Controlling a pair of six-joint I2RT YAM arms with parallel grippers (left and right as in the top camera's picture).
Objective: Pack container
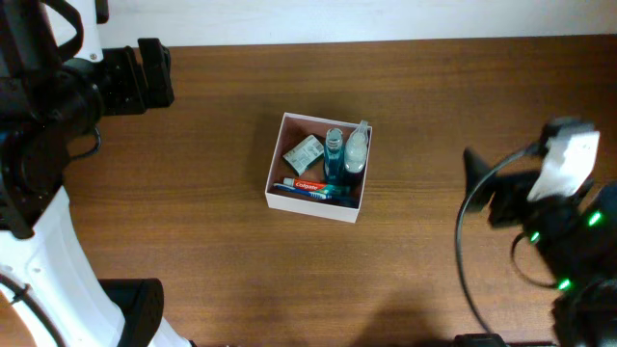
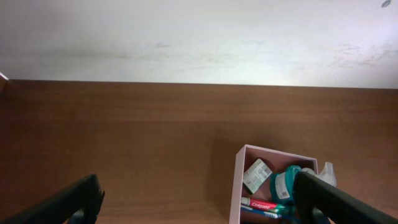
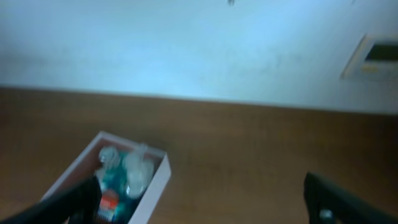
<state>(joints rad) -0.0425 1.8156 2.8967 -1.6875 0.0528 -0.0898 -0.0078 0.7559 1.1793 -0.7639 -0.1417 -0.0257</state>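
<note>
The container (image 1: 310,205), a square white box with a reddish-brown inside, sits at the table's middle. It holds a white sachet (image 1: 304,154), a blue bottle (image 1: 334,154), a clear bottle (image 1: 357,152), a Colgate toothpaste tube (image 1: 307,185) and a toothbrush (image 1: 316,194). My left gripper (image 1: 154,72) is open and empty at the far left, well away from the box. My right gripper (image 1: 479,188) is open and empty to the box's right. The container also shows in the left wrist view (image 2: 235,186) by the open jaws (image 2: 199,208), and blurred in the right wrist view (image 3: 152,190) left of the open jaws (image 3: 202,208).
The brown wooden table (image 1: 193,241) surrounds the box. A white wall (image 2: 199,37) runs along the table's far edge. The arms' bases and cables (image 1: 468,251) stand at the left and right sides.
</note>
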